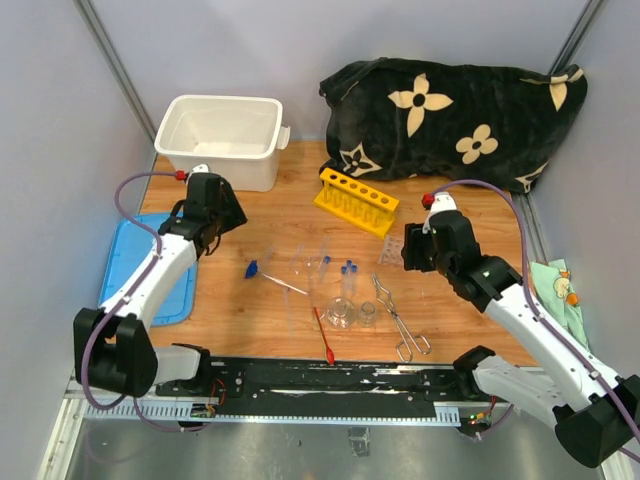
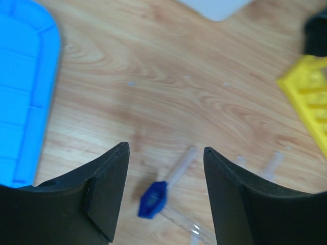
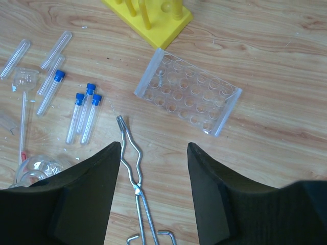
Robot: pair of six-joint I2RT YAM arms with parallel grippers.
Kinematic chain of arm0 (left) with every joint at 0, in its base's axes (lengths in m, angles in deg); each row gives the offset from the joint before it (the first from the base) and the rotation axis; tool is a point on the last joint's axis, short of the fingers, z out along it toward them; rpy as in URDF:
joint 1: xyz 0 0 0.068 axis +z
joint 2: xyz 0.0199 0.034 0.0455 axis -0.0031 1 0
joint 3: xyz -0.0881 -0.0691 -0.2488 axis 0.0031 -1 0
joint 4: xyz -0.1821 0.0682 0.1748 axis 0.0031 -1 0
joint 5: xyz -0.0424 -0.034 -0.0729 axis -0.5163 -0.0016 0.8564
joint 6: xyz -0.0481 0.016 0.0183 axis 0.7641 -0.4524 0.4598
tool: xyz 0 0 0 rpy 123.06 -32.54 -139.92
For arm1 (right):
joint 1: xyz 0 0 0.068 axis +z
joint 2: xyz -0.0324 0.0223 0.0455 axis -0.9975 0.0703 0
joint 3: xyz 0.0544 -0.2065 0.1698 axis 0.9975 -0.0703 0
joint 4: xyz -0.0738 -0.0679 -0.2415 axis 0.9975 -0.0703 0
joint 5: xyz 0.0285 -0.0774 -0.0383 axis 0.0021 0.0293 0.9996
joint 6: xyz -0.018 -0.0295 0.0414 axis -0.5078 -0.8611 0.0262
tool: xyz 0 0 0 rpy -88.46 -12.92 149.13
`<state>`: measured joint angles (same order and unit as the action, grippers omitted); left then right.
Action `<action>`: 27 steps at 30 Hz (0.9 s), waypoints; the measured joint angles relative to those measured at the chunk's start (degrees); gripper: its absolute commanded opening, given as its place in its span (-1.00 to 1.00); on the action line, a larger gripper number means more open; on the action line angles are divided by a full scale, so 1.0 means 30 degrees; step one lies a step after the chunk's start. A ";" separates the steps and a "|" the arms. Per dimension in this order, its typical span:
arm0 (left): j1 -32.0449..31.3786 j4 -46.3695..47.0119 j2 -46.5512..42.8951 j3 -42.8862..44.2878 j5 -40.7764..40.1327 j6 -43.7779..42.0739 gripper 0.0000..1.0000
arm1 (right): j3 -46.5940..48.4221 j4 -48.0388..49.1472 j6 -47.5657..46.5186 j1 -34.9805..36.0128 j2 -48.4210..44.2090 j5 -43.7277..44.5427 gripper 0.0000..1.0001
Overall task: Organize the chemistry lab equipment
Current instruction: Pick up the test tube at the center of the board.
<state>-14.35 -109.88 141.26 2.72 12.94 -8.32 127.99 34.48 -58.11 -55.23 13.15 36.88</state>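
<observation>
Lab items lie scattered on the wooden table: a yellow tube rack [image 1: 357, 200] [image 3: 153, 18], a clear plastic rack [image 3: 188, 92], blue-capped tubes [image 1: 347, 278] [image 3: 84, 112], two small beakers [image 1: 341, 313], metal tongs [image 1: 400, 318] [image 3: 134, 168] and a red-tipped stick [image 1: 323, 336]. My left gripper [image 2: 166, 148] [image 1: 228, 218] hovers open above a blue-ended clear rod [image 2: 153, 199] [image 1: 252, 268], holding nothing. My right gripper [image 3: 153, 145] [image 1: 410, 250] hangs open over the tongs' jaw end, just short of the clear rack, also holding nothing.
A white tub [image 1: 220, 140] stands at the back left, a blue tray [image 1: 150, 270] [image 2: 23, 102] lies flat at the left edge. A black flowered cloth [image 1: 455, 120] is heaped at the back right. Uncapped clear tubes [image 3: 56, 48] lie left of the racks.
</observation>
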 measured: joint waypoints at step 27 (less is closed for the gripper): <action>-0.2113 -0.1501 0.6492 0.1931 0.0729 -0.3803 0.02 | 0.0525 0.0692 -0.0714 0.0000 0.1807 -0.1625 0.11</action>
<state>-20.69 -114.39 160.74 8.51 15.13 -19.73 129.56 36.56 -60.25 -55.23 18.57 32.00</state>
